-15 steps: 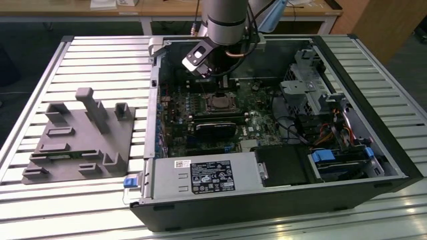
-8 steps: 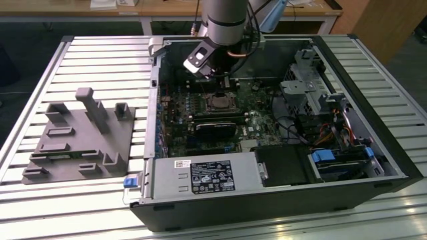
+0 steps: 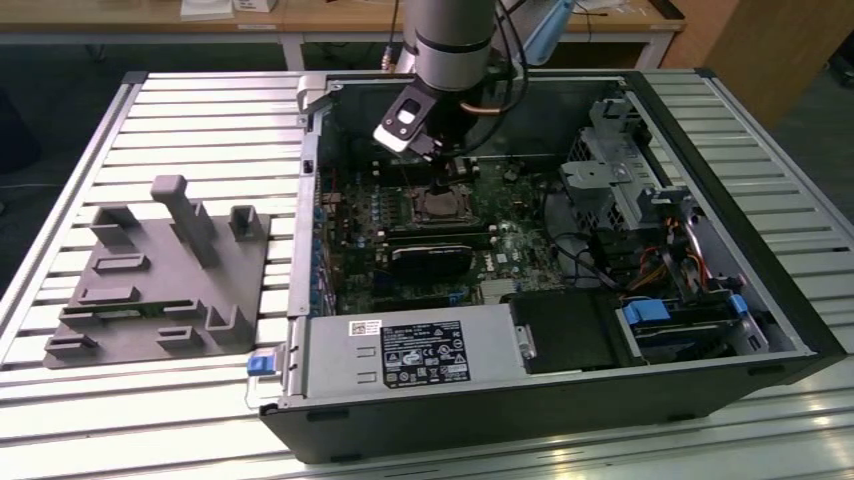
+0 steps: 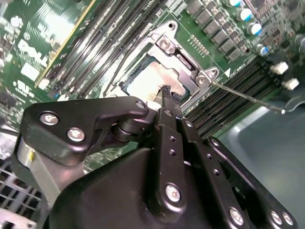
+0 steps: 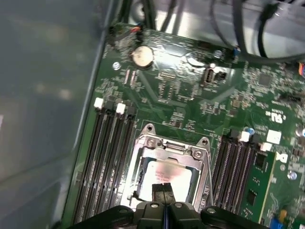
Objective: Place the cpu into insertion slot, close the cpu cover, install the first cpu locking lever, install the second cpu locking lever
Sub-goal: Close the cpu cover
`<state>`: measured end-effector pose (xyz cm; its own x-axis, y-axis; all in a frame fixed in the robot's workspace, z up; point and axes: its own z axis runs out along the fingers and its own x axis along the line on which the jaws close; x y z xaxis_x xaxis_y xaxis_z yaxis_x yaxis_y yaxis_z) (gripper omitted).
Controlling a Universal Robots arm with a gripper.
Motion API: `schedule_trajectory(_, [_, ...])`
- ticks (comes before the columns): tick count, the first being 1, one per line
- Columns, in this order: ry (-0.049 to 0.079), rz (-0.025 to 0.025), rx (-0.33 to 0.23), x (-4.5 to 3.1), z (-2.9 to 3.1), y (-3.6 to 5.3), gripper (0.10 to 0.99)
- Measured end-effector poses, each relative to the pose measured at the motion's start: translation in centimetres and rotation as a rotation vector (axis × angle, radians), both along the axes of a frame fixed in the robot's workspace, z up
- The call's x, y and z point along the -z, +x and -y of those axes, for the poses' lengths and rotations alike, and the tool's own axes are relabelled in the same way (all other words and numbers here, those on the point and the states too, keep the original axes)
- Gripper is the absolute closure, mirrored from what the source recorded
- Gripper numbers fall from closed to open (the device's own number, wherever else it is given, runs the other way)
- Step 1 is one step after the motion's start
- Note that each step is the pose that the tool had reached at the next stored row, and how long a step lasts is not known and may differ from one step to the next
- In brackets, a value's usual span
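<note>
Where tips of the tool point(image 5: 162, 191) meet, the cpu point(image 5: 170, 171) lies just beneath.

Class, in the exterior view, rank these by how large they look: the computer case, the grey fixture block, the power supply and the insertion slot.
1. computer case
2. grey fixture block
3. power supply
4. insertion slot

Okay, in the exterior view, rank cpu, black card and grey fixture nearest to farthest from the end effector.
1. cpu, right at the end effector tip.
2. black card, mid-board.
3. grey fixture, far off at the exterior view's left.
</note>
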<state>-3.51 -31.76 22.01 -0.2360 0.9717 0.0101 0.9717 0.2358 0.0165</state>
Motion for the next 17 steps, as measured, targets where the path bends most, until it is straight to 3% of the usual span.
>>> schedule_trajectory(17, [-0.003,0.0001,-0.309,0.03,0.0,0.0,0.98])
